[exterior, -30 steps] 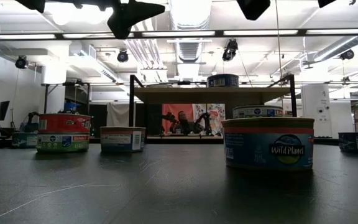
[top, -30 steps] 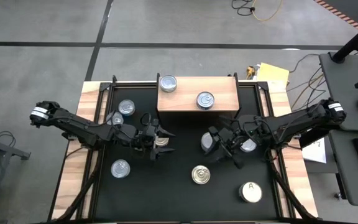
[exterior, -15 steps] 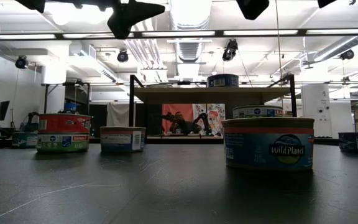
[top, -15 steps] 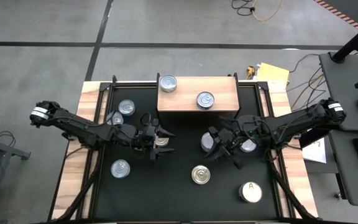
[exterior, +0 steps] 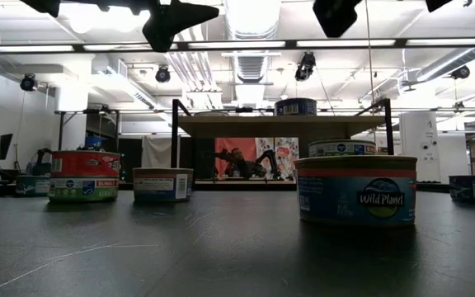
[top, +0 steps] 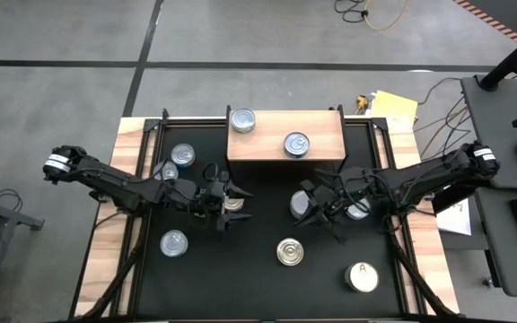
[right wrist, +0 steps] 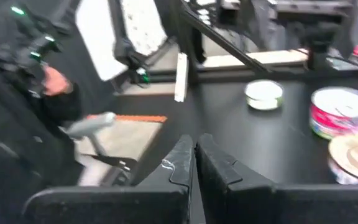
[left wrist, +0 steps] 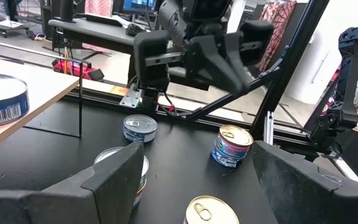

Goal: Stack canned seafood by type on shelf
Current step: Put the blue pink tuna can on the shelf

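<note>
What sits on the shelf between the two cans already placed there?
Nothing: in the high view the shelf shows bare wood between the left can and the right can.

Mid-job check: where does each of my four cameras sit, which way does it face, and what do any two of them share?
High view: overhead, facing straight down on the black tabletop; both arms show.
Low view: at tabletop height, facing level toward the light wooden shelf on dark legs; only dark arm parts along the top edge.
Left wrist view: on the left arm, facing the right gripper, past its own open fingers.
Right wrist view: on the right arm, facing across the table, past its own shut fingers.
Shared: the shelf's blue-sided silver tin.
</note>
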### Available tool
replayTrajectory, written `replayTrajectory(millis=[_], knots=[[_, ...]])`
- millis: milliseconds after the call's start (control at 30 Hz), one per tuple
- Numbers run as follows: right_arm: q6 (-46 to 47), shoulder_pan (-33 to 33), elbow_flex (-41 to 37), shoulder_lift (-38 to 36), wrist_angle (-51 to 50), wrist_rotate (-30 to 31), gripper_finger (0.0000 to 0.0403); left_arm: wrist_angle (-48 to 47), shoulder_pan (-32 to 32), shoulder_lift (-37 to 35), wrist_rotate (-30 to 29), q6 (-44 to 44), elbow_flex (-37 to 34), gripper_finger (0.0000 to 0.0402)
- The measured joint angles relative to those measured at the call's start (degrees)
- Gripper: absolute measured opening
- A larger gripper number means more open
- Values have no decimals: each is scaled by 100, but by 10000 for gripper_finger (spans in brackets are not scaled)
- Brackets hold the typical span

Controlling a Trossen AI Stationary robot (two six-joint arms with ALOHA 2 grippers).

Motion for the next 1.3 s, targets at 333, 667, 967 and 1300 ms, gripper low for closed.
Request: replayTrajectory(millis=[333,667,967,1300], knots=[[-2305,414,11,5,-2020,1278,8,-6,0,0,0,17,0,284],[-4108,837,2,120,-2075,1308,9,-36,2,0,0,20,0,284],[-3655,846,2,121,-2064,1320,50,-40,2,0,0,20,0,284],[-3088,846,0,121,-2084,1318,117,-40,-10,0,221,147,0,284]])
